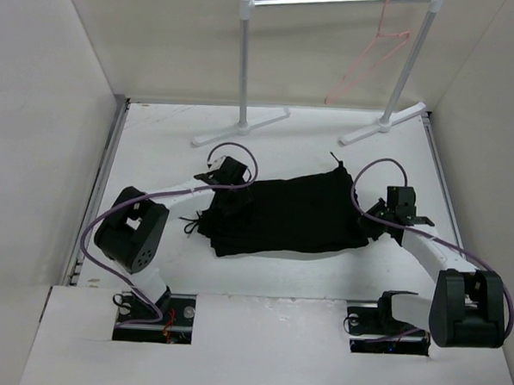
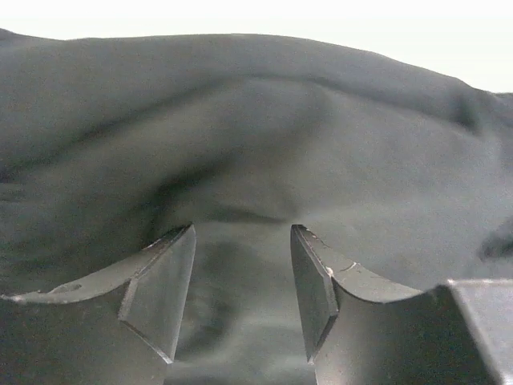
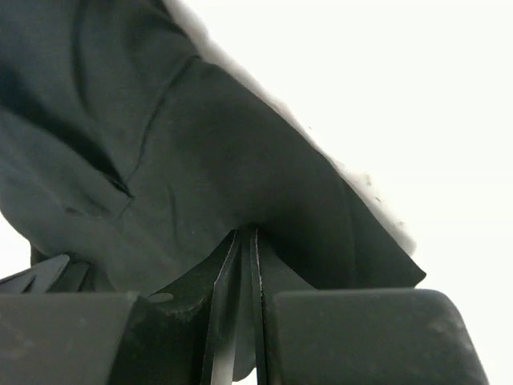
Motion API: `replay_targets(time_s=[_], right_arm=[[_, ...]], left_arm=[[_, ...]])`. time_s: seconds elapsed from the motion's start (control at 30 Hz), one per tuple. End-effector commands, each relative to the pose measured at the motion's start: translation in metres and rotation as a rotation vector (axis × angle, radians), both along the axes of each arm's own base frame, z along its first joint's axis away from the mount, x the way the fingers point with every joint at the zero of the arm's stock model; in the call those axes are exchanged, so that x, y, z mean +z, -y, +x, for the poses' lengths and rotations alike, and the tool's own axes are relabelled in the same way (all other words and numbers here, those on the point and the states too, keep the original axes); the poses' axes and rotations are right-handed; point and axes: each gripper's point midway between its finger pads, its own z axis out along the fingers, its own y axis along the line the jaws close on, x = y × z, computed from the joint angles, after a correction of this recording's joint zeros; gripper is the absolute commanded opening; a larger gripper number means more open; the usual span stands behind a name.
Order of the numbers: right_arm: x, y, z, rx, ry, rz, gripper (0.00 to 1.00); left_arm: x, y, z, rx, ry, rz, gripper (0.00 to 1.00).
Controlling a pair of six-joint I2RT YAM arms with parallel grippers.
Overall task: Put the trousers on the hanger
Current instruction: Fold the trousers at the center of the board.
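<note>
While the trousers (image 1: 286, 213) lie in a rumpled, roughly folded heap on the table (image 1: 156, 153), in front of the white rack (image 1: 244, 62) and just short of its feet, we note that no part of them hangs on the rack. A thin cord end sticks up from the corner of the heap nearest the rack.

The hanger (image 1: 367, 67) hangs by its hook from the rack's top rail, close to the rack's right post. It is tilted, with its low corner swung toward the middle of the rack.

The left gripper (image 1: 229, 193) sits on the end of the heap below the rack's left post. In the left wrist view its fingers (image 2: 160, 289) stand spread, with the cloth (image 2: 256, 120) bulging between and beyond them; nothing is pinched.

The right gripper (image 1: 378, 218) is at the opposite end of the heap, below the rack's right post. In the right wrist view (image 3: 244, 241) its fingers are pressed together, with the edge of the black fabric (image 3: 160, 160) caught at their tips and draped away from them.
</note>
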Motion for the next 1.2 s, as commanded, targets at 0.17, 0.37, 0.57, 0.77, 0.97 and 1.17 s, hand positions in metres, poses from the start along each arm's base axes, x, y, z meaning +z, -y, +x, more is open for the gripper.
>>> replay_targets(time_s=[0.17,0.37,0.57,0.77,0.97,1.17], right_arm=[[-0.007,-0.027,-0.009,0.054,-0.028,0.005,0.17],[0.009,-0.071,-0.013,0.181,-0.023,0.037,0.21],[0.053,-0.077,-0.006,0.227,0.076,0.028,0.39],[0.019,-0.071,-0.025,0.222,0.004,0.004,0.33],[-0.001,-0.067,-0.033,0.230,-0.025,-0.019,0.22],[0.097,-0.067,-0.005,0.280,0.209,-0.066,0.53]], left_arm=[[-0.005,-0.089,-0.006,0.162,0.012,0.059,0.49],[0.015,-0.129,0.001,0.212,0.055,0.069,0.50],[0.049,-0.151,0.018,0.244,0.130,0.074,0.51],[0.087,-0.138,0.032,0.213,0.207,0.055,0.50],[0.109,-0.100,0.038,0.133,0.259,0.036,0.50],[0.120,-0.076,0.037,0.076,0.282,0.022,0.50]])
